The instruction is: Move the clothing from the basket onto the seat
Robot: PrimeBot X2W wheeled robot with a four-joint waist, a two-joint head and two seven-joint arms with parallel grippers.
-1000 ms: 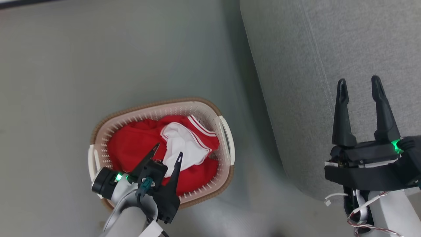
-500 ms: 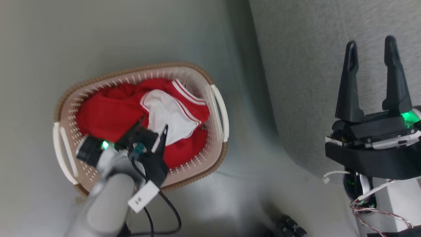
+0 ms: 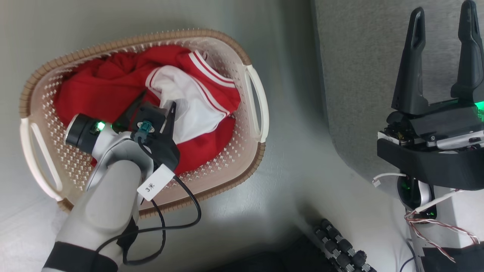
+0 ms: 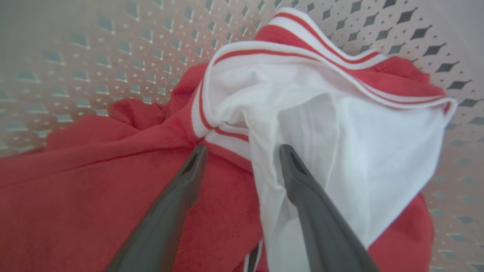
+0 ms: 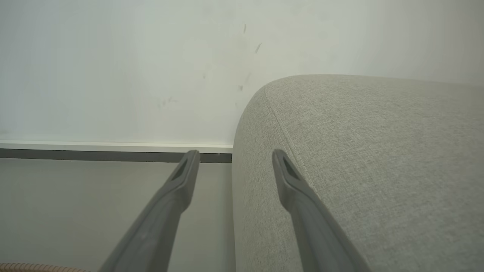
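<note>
My left gripper [image 4: 242, 149], jaws spread wide, rests on the clothing [image 3: 113, 87] heaped in the basket [image 3: 227, 45], one tip on red cloth, the other on white lining. The basket's long axis runs handle to handle toward the seat [image 3: 359, 75]. My right gripper [image 3: 442, 7] hangs wide open, empty.

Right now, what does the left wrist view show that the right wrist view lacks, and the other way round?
Left wrist view: red and white clothing heaped up, with the open left gripper pointed at it.
Right wrist view: a corner of the grey seat, the pale wall, the floor, and the open right gripper holding nothing.
Shared: the basket, seen as a holed side in the left view and as a sliver of brown rim at the right view's bottom-left corner.
</note>
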